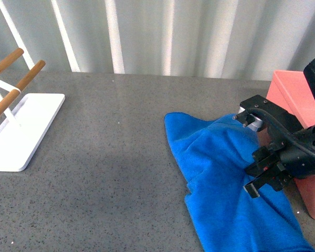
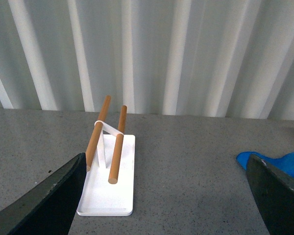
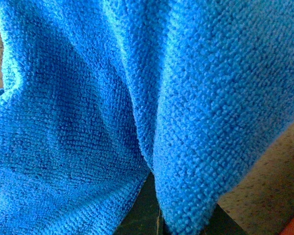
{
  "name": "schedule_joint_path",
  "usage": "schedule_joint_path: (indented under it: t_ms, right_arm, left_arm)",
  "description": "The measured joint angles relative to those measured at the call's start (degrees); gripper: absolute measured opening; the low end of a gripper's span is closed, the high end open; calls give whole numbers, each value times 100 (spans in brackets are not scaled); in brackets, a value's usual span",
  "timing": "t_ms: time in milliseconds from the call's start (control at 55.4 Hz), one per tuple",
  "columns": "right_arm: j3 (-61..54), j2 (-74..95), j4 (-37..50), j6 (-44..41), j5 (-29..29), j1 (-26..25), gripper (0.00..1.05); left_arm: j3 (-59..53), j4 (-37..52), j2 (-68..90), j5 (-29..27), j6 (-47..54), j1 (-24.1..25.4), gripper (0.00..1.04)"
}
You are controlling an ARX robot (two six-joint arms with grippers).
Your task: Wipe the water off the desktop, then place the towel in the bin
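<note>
The right gripper [image 1: 253,179] is pinching a fold of the blue towel [image 1: 215,157] at the right side of the front view, and its jaws are squeezing tight on the cloth. The towel is lying on the grey bench [image 1: 110,142], running long-ways from the middle of the frame down to the lower right corner. The pink bin [image 1: 291,94] is sitting just to the right of this gripper, so I think the towel is going to need lifting up and over to the right. The left gripper [image 2: 166,161] is hanging with its jaws wide apart well back from the white rack [image 2: 108,196], well apart from the towel. The right arm is the nearer one.
</note>
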Motion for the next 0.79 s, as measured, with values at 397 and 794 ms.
schedule_joint_path:
  t_ms: [397, 794]
  right_arm:
    - [1069, 26, 535, -105, 538, -190, 4]
    - [2028, -957, 136, 15, 986, -400, 4]
  left_arm:
    - [0, 0, 0, 0, 0, 0, 98]
    - [0, 0, 0, 0, 0, 0, 98]
